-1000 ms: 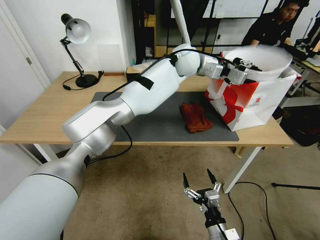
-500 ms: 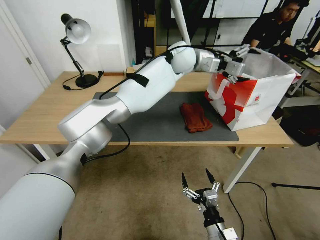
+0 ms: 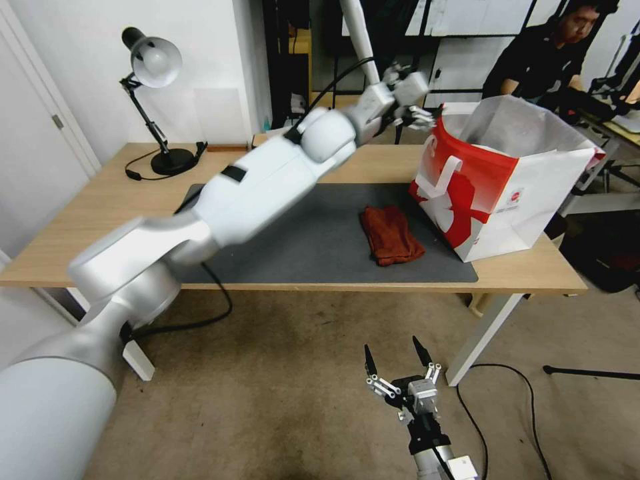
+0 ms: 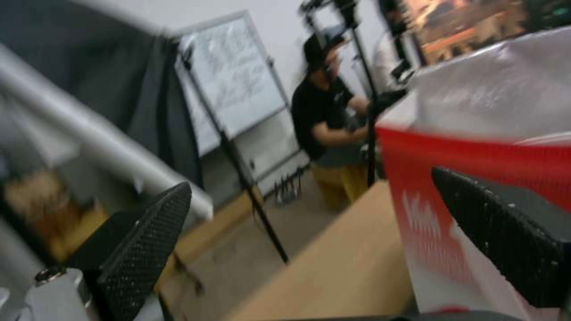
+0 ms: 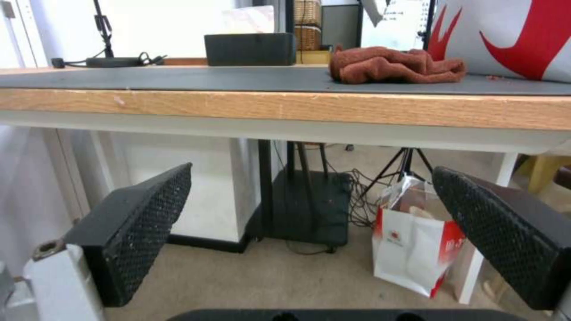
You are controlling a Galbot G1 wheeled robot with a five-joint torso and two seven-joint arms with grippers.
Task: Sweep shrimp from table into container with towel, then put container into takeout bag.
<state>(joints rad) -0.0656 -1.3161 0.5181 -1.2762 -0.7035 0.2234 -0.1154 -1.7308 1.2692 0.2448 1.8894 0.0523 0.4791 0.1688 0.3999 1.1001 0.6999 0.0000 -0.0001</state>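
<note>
Head view: towel [image 3: 391, 234] long axis runs front-to-back on table [image 3: 80, 233]; bag [image 3: 497, 183] upright, contents hidden. Left gripper [image 3: 412, 100] raised beside it, released, empty. Right gripper [image 3: 395, 363] spread, below table.

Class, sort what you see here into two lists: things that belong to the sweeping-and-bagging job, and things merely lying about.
Job: towel on the mat; takeout bag; table; left gripper, open beside the bag; right gripper, open below the table edge.

Lying about: desk lamp; black tissue box; small bag on the floor.

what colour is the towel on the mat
Rust red; the towel shows best in the head view.
</note>
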